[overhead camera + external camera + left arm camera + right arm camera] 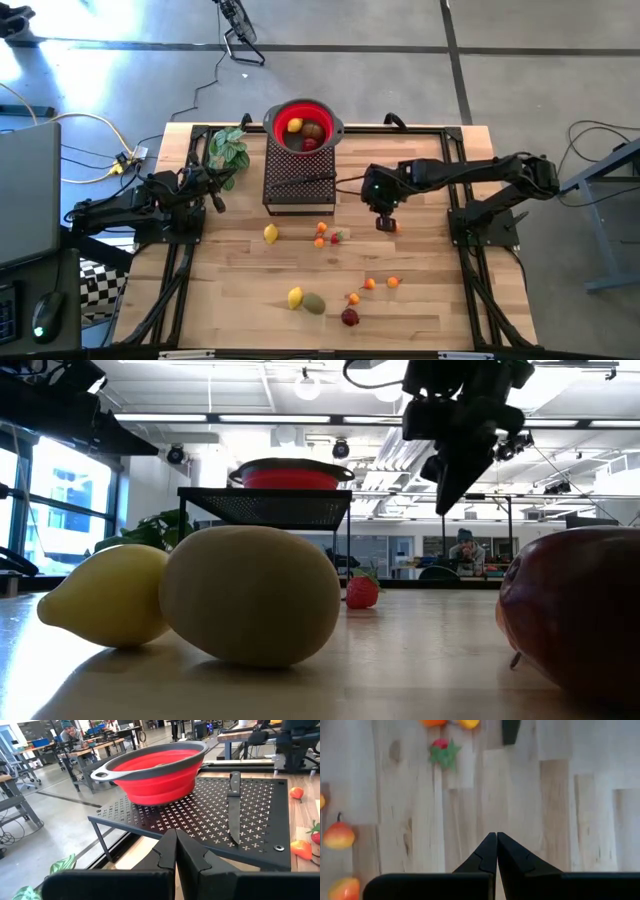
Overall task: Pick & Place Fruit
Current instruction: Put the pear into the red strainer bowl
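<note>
Loose fruit lies on the wooden table: a lemon (270,233), small orange ones (322,229), a strawberry (340,236), and nearer the front a second lemon (295,297), an olive-green fruit (314,303), a dark red one (349,317) and more orange ones (381,283). A red bowl (300,125) with some fruit inside stands on a black perforated rack (298,185). My right gripper (385,223) hangs shut above the table to the right of the strawberry (442,750), holding nothing. My left gripper (175,840) is shut and waits left of the rack.
A black-handled knife (233,805) lies on the rack beside the bowl. A green leafy plant (228,150) sits at the rack's left. In the low view the lemon (105,595), the pale oval fruit (250,595) and the dark red fruit (575,615) loom close. Bare wood lies on the table's right part.
</note>
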Controlling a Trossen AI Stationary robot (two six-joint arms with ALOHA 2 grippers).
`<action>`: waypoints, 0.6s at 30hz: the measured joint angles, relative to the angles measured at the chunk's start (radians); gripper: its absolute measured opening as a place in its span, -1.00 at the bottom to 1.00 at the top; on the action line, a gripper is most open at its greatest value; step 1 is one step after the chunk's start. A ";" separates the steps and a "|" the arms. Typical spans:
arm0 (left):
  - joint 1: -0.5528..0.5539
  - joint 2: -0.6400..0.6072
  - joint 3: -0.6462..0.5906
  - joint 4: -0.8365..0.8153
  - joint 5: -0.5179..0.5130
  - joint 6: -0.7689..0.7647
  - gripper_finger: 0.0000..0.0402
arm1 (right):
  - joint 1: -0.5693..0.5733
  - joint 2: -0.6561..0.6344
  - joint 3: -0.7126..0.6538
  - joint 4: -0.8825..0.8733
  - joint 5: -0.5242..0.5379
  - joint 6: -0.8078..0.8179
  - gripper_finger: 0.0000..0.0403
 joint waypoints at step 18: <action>0.000 0.000 0.000 0.000 0.000 0.000 -1.00 | 0.133 0.000 -0.103 -0.077 0.082 0.005 -0.15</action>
